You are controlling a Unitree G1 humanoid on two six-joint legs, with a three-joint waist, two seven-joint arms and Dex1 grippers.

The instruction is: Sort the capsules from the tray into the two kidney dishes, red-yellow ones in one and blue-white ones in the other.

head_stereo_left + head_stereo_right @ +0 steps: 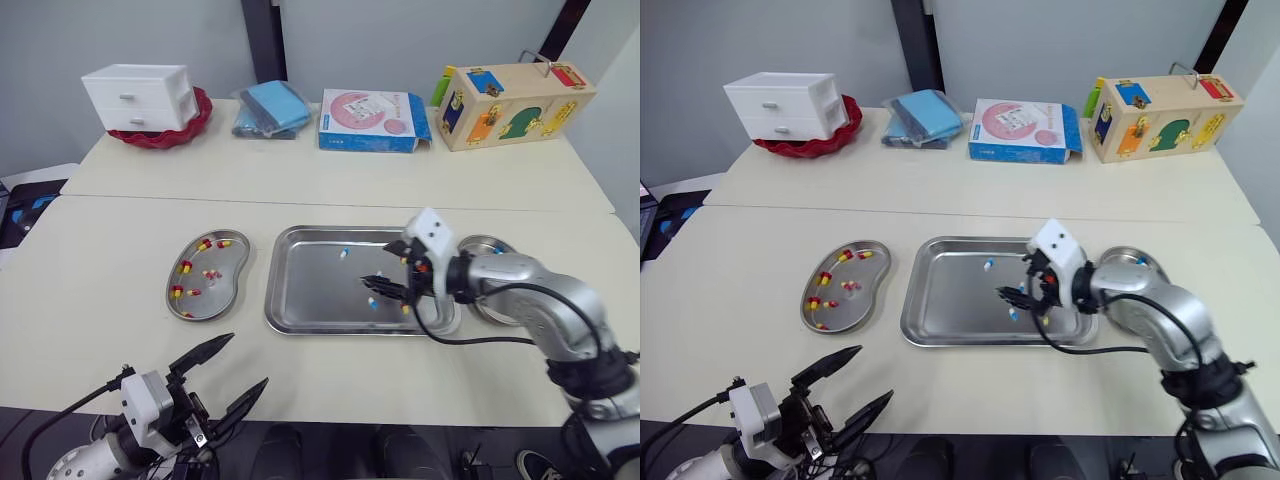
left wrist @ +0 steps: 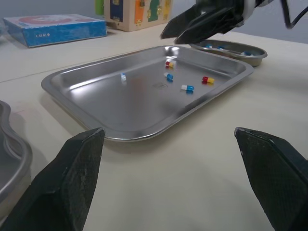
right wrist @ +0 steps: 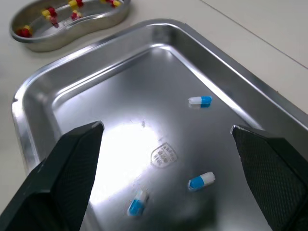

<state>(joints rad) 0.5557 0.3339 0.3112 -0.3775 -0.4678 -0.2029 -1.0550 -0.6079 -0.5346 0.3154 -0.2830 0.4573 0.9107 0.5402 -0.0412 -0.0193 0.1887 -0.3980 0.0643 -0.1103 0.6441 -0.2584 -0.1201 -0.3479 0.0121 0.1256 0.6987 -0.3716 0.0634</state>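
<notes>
In the middle of the table (image 1: 120, 300), a shiny steel tray (image 1: 300, 322), rectangular with rounded corners and a raised rim, long axis left to right. On its floor, a handful of loose capsules, all flat on their sides and pointing different ways. Among them, blue-white capsules (image 3: 200, 101), small two-tone pills, half blue and half white, scattered apart. Also two red-yellow capsules (image 2: 207, 80) toward the tray's right end.

Just left of the tray and apart from it, the left kidney dish (image 1: 222, 290), steel and bean-shaped, long axis running away from the robot with the far end leaning right. Inside, several red-yellow capsules lying every which way. Just off the tray's right end, the right kidney dish (image 1: 1118, 256), partly hidden behind the right arm, with blue-white capsules inside.

Over the tray's right half, above the capsules, the right claw (image 3: 167, 129), black fingers spread wide, nothing between them. Low at the table's near edge, well clear of tray and dishes, the left claw (image 1: 247, 360), fingers likewise spread wide, holding nothing.
</notes>
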